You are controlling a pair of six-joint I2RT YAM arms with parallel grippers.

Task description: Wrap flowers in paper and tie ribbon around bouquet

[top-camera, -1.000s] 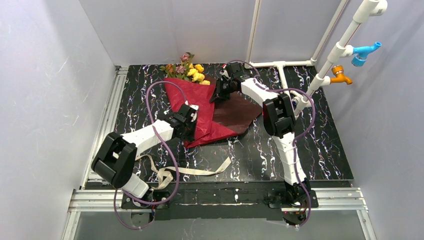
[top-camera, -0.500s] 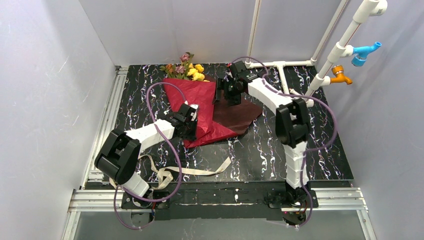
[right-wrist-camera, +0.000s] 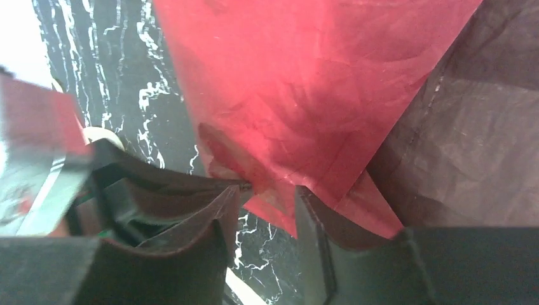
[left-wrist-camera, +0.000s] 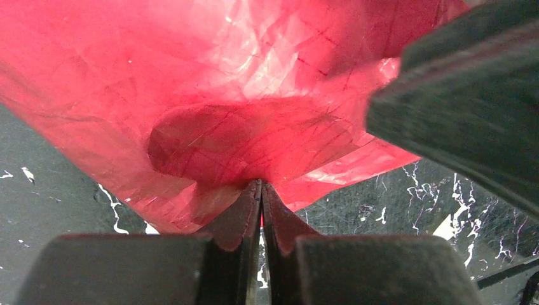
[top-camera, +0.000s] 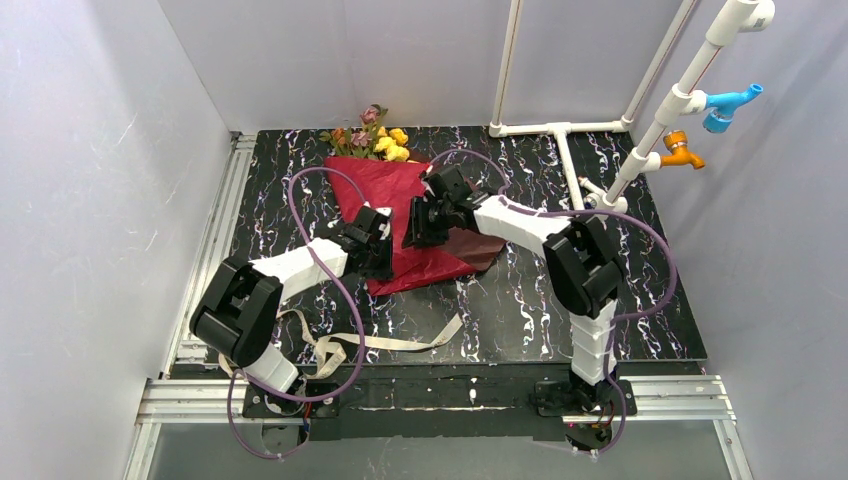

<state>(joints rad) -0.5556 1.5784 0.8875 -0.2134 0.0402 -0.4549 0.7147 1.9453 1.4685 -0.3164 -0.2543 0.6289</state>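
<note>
The dark red paper (top-camera: 385,195) lies folded mid-table, with the flowers (top-camera: 382,140) sticking out of its far end. My left gripper (top-camera: 383,250) is shut on the paper's near edge; the left wrist view shows the sheet (left-wrist-camera: 241,76) pinched at the closed fingertips (left-wrist-camera: 261,187). My right gripper (top-camera: 418,225) hovers just right of it. In the right wrist view its jaws (right-wrist-camera: 267,190) stand apart around a corner of the paper (right-wrist-camera: 305,76), not pressing it. The cream ribbon (top-camera: 400,342) curls loose near the front edge.
A white pipe frame (top-camera: 555,130) with a blue fitting (top-camera: 730,102) and an orange fitting (top-camera: 680,152) stands at the back right. White walls close in the left and back. Purple cables (top-camera: 300,190) loop over both arms.
The right gripper let go near the flowers, opened, and swung forward and left to the paper beside the left gripper. The raised flap fell over the bundle. The left gripper kept its hold.
</note>
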